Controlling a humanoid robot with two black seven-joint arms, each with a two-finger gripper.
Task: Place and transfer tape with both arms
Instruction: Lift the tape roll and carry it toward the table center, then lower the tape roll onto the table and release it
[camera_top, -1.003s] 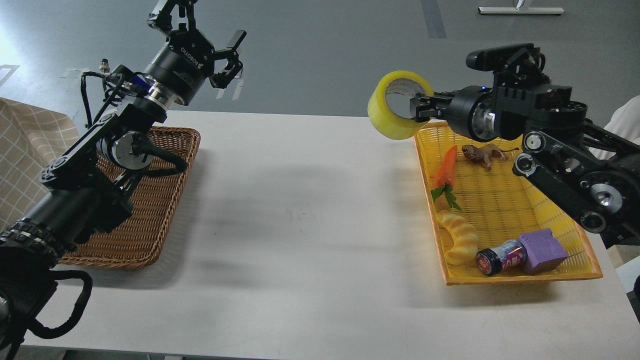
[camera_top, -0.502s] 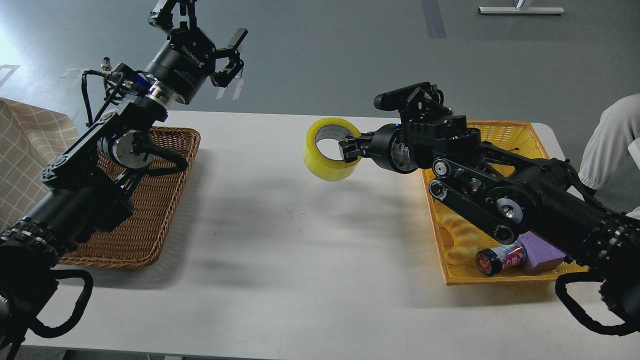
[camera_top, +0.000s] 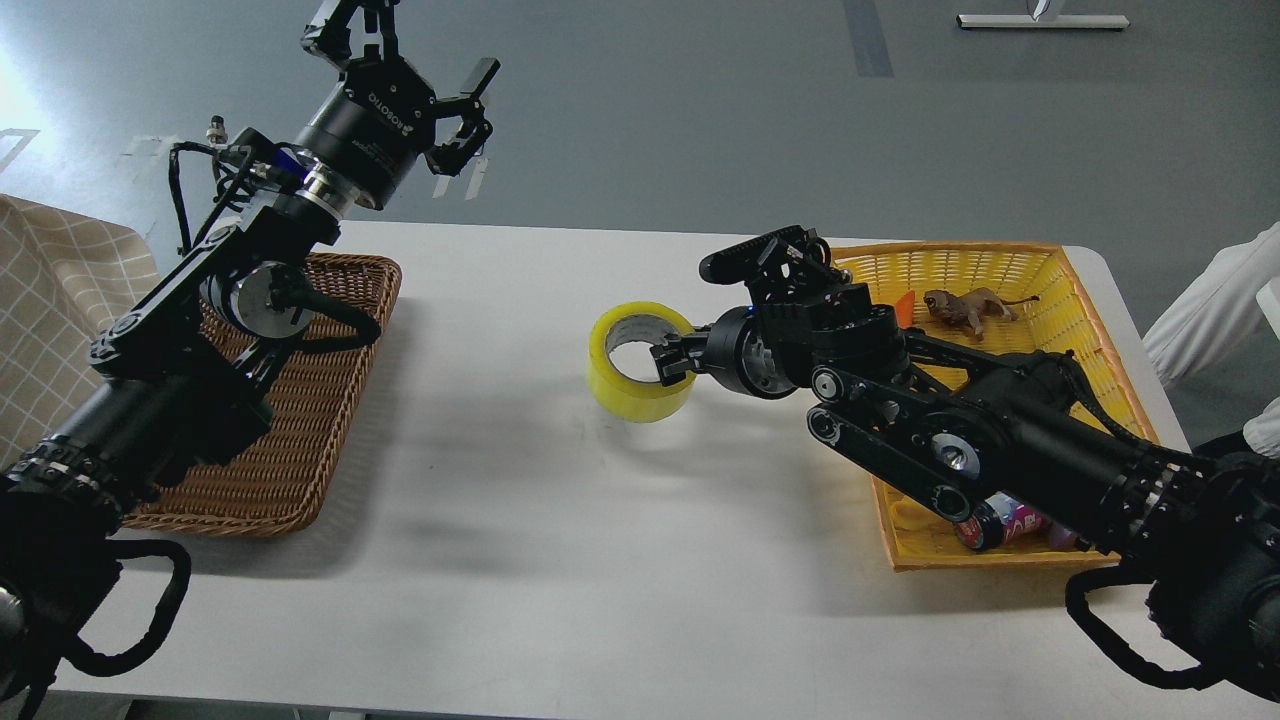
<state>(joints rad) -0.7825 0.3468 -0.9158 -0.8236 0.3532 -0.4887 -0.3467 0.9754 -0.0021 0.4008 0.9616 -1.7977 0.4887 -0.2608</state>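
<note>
My right gripper (camera_top: 668, 362), clamped on the tape (camera_top: 640, 375), has carried it down to mid-table (camera_top: 560, 500). Set it flat before letting go; my left gripper (camera_top: 420, 95) waits spread.

The right gripper (camera_top: 672, 362), closed on the tape (camera_top: 640, 375), has carried it from above the far left corner of the yellow basket (camera_top: 1085, 275) out to the left of that basket and downward, to or just above the table (camera_top: 560, 520) surface.
</note>
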